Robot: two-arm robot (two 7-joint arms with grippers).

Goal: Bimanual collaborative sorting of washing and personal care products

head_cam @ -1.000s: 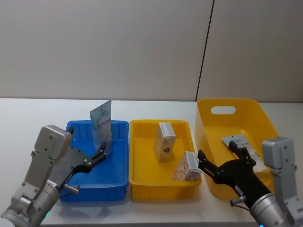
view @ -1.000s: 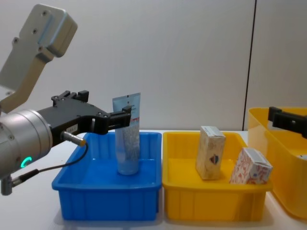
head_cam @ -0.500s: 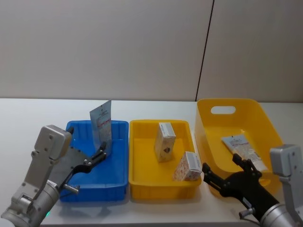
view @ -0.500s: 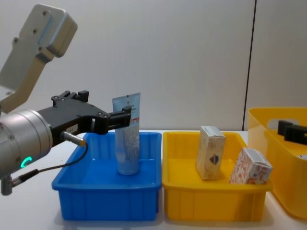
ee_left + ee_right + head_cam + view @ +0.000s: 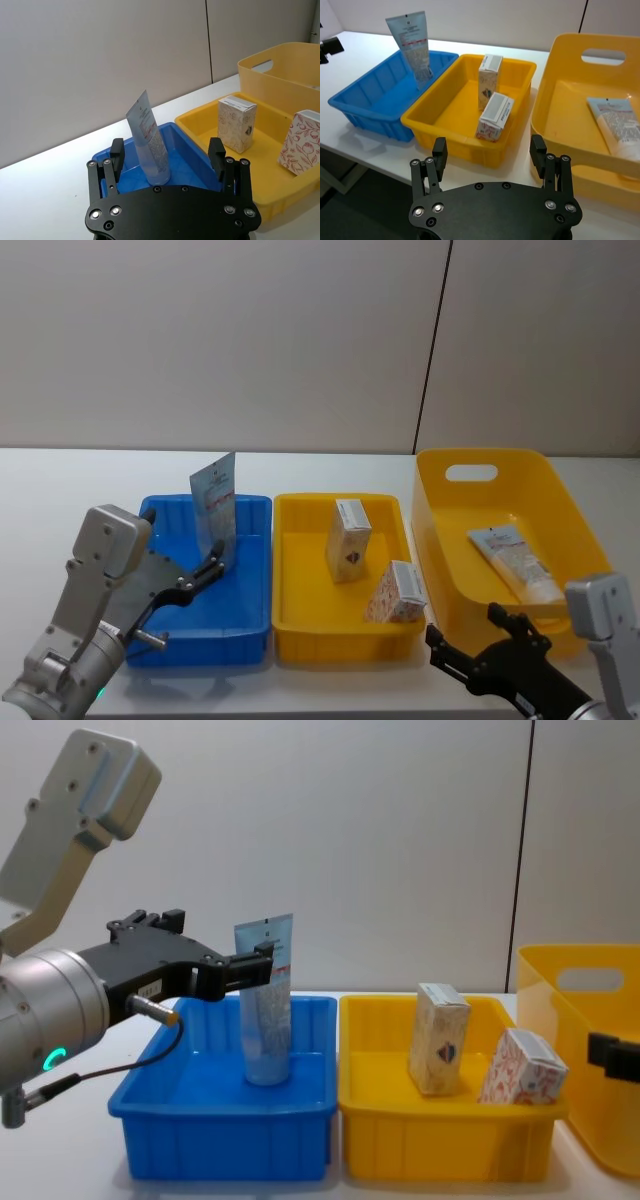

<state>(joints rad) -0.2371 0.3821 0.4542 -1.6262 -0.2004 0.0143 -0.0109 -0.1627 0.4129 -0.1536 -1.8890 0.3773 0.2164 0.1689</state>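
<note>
While the upright tube (image 5: 149,135) stands in the blue tray (image 5: 192,152), draw your left end effector (image 5: 167,146) straight back so neither finger tips it; its fingers sit wide apart either side, gripping nothing. Your right end effector (image 5: 489,144) hangs spread and empty before the yellow bin (image 5: 560,100), where another tube (image 5: 615,125) lies.

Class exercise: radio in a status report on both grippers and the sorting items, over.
Left gripper open by upright pale-blue squeeze tube in blue plastic tray. Right gripper open, empty, near table edge. Nothing blocking.
</note>
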